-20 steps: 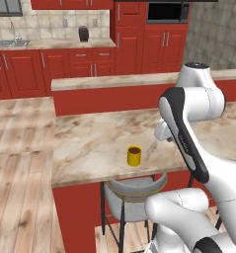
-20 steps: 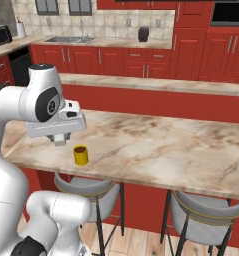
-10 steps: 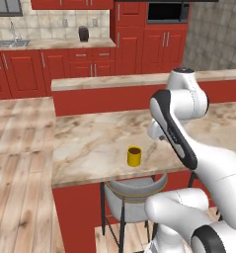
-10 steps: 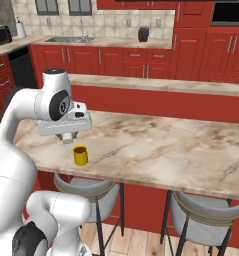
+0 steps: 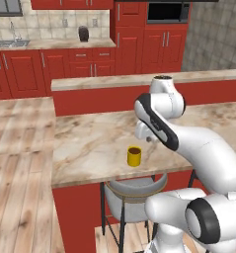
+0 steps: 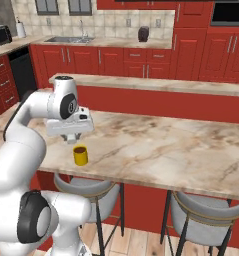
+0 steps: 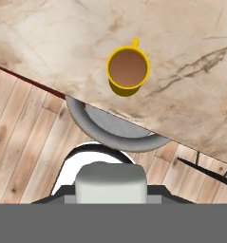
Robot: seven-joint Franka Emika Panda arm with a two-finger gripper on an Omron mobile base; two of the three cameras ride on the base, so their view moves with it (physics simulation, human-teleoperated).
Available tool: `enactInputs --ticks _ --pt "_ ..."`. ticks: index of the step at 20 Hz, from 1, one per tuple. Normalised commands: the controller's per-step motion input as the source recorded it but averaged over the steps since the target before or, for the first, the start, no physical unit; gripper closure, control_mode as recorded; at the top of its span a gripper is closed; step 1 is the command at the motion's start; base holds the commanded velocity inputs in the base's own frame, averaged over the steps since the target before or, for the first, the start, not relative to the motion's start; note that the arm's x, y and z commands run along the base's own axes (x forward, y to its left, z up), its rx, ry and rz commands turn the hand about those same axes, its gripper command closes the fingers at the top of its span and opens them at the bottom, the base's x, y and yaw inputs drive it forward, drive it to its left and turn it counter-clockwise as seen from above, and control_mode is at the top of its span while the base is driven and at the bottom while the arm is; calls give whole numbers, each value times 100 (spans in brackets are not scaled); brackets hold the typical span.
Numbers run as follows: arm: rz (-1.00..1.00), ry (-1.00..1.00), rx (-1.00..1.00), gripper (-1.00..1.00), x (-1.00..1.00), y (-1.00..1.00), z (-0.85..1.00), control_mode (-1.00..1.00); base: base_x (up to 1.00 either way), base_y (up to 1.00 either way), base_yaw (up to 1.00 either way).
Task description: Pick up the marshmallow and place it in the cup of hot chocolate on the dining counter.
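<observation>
Your tool (image 6: 73,140) has swung in over the counter (image 6: 156,145) and now hangs closed on the marshmallow (image 7: 111,182), above and just on the near side of the cup of hot chocolate (image 7: 127,70). Only centring and releasing seem left.

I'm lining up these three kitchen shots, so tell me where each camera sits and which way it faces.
Left base view: behind the arm on its left, facing forward and down at the dining counter; the white arm rises from lower right.
Right base view: behind on its right, same counter; the arm rises from lower left, the gripper above the cup of hot chocolate.
Hand view: on the hand, looking down; the marshmallow shows between the fingertips.
Shared: all show the cup.
</observation>
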Motion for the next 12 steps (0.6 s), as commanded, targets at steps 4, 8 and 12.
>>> enactInputs --ticks 4,8,12 --pt "0 0 0 100 8 5 -35 -100 0 0 0" --pt "0 0 0 100 0 0 -21 -100 0 0 0" --pt "0 0 0 100 0 0 -11 -100 0 0 0"
